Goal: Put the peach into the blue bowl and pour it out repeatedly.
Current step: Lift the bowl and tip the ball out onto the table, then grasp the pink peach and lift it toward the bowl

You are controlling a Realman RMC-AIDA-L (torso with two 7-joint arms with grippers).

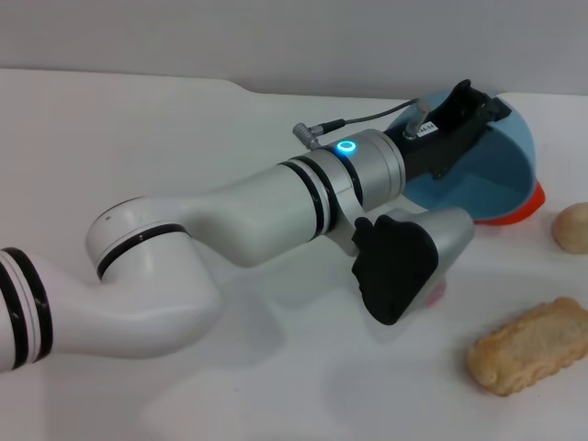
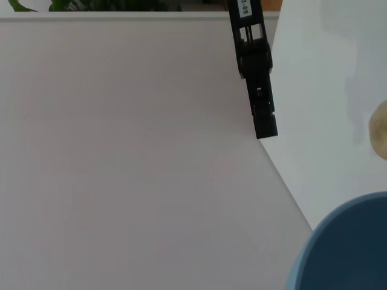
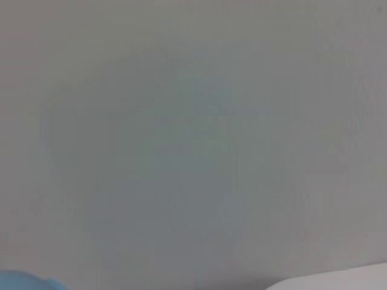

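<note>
**Bowl tipped on its side in the left claw, peach out on the counter**

Your peach, a small round pale-pink toy fruit [image 1: 438, 292], lies on the white counter [image 1: 138, 129], outside the bowl. You see only a sliver of it in the head view, peeking out from under the black and grey camera housing on the left wrist. It sits just in front of the bowl, toward the counter's right side.

The round, deep, light-blue plastic bowl [image 1: 487, 175] is tipped steeply onto its side near the far right corner of the counter, its opening turned toward you and to the left. The left claw [image 1: 473, 106] sits across the bowl's upper rim and grips it there, with the rim held between its black fingers. In the left wrist view you get one black finger [image 2: 257, 90] against the pale wall, with the bowl's blue rim [image 2: 347, 248] curving in near it.

A red-orange fruit [image 1: 531, 200] shows just behind the bowl's lower right side, touching or nearly touching it. A beige round ball [image 1: 571, 227] rests at the counter's right edge, near that fruit. A tan, oblong bread-like piece [image 1: 528, 344] lies nearer the front right corner, well apart from the bowl.

The left arm stretches across the counter from the front left. You cannot tell the state of the right claw, since no view shows it.
</note>
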